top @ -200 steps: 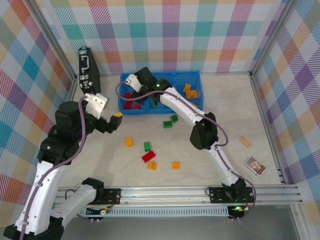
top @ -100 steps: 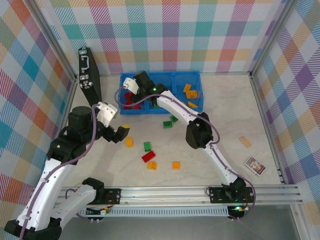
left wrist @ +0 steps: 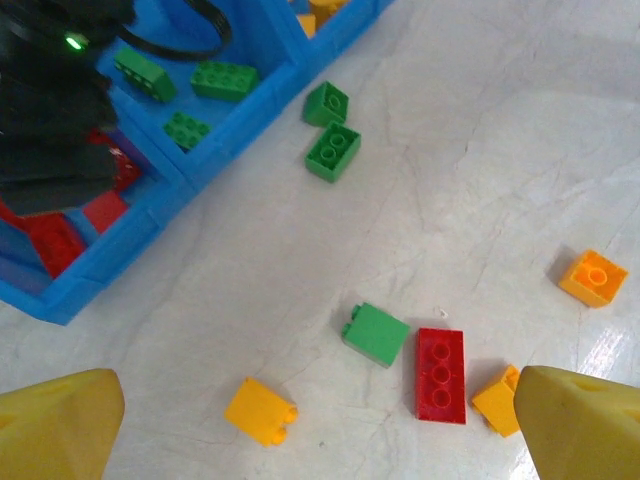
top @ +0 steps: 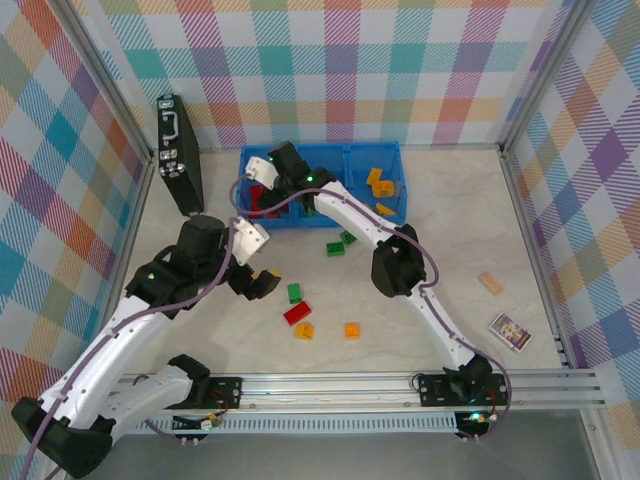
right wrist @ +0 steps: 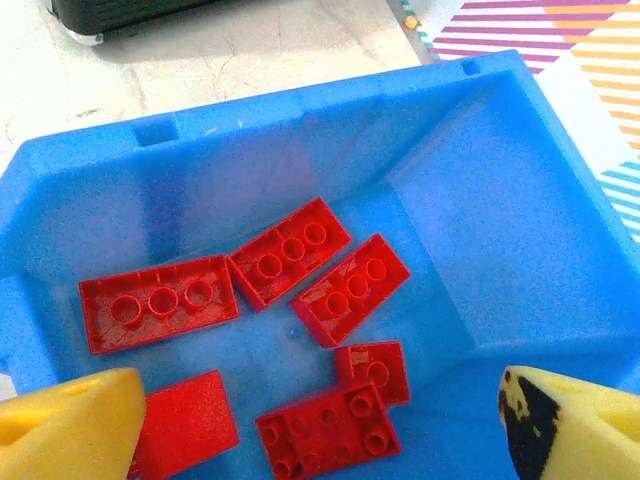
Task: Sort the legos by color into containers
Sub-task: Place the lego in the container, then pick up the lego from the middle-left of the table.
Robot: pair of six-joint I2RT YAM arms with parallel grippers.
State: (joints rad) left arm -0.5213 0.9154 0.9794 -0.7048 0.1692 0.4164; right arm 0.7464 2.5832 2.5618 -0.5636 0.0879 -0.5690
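The containers (top: 396, 158) are one blue tray of three bins at the back. My right gripper (top: 262, 182) hangs open over the left bin (right wrist: 480, 180), where several red legos (right wrist: 290, 250) lie below its empty yellow fingertips (right wrist: 70, 420). Green legos (left wrist: 225, 78) lie in the middle bin (left wrist: 240, 150) and orange ones (top: 378, 182) in the right bin. My left gripper (top: 256, 276) is open over the loose legos on the table. Under it are a yellow brick (left wrist: 260, 410), a green one (left wrist: 376, 334), a red one (left wrist: 441, 374) and an orange one (left wrist: 497, 400).
Two green bricks (top: 341, 243) lie just in front of the tray, and another orange brick (top: 352, 330) lies further forward. A tan brick (top: 490, 283) and a printed card (top: 510, 331) are at the right. A black case (top: 176, 150) leans at the back left wall.
My left arm has swung right and forward, down over the loose bricks at the table's middle. My right gripper has shifted slightly and stays above the left bin.
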